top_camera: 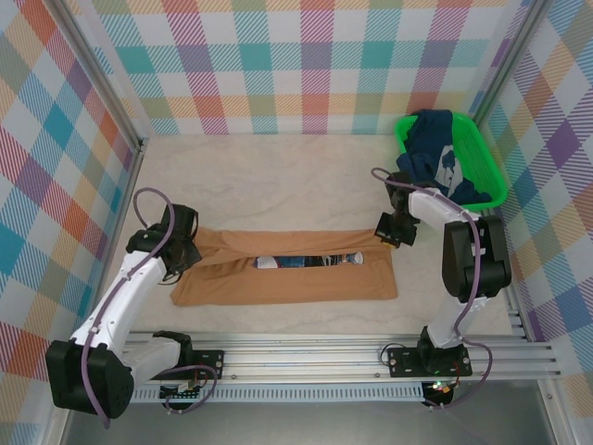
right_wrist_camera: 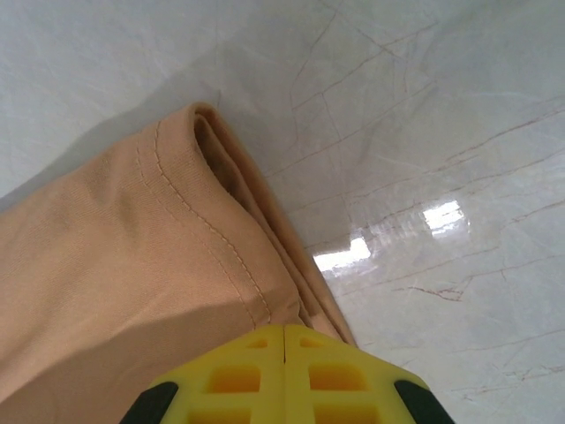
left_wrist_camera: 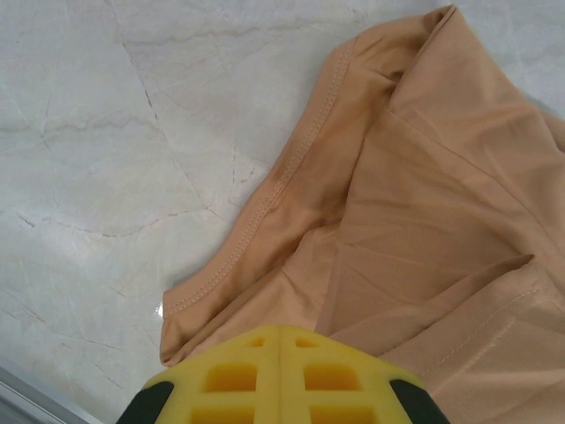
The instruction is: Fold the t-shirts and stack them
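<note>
The tan-orange t-shirt [top_camera: 287,280] lies flat on the table as a long folded band, with a strip of blue-and-white print [top_camera: 310,261] showing in the slit between its folded edges. My left gripper [top_camera: 182,248] is shut at the band's far left corner, its yellow tips [left_wrist_camera: 280,331] together over the stitched hem [left_wrist_camera: 265,208]. At the far right corner my right gripper [top_camera: 387,228] is also shut, tips [right_wrist_camera: 284,329] closed over the layered edge [right_wrist_camera: 238,212]. No cloth shows between either pair of jaws. The navy t-shirt [top_camera: 435,153] is bunched in the basket.
The green plastic basket [top_camera: 493,176] stands at the back right, close behind the right arm. A metal rail [top_camera: 324,352] runs along the near edge. Plaid walls close in the back and both sides. Bare marble table [top_camera: 278,176] lies behind the shirt.
</note>
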Available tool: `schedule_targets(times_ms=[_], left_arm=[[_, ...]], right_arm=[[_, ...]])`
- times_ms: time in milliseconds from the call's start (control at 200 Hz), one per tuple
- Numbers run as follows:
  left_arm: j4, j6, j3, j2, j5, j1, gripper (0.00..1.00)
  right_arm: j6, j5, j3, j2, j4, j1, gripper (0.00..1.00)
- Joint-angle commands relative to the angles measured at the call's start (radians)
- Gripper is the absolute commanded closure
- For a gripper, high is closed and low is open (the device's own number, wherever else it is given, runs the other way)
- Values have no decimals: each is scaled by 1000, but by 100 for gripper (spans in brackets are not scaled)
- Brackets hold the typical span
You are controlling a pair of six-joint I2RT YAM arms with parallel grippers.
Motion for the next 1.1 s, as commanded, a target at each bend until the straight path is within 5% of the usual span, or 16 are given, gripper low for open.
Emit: schedule_targets(times_ms=[0, 1095], left_arm=[[-30, -21, -16, -24, -23, -8, 100], [-129, -245, -129, -126, -34, -114, 100]], right_arm=[[-13, 11, -15, -53, -8, -3, 100], [5, 58, -34, -7, -20, 13, 100]])
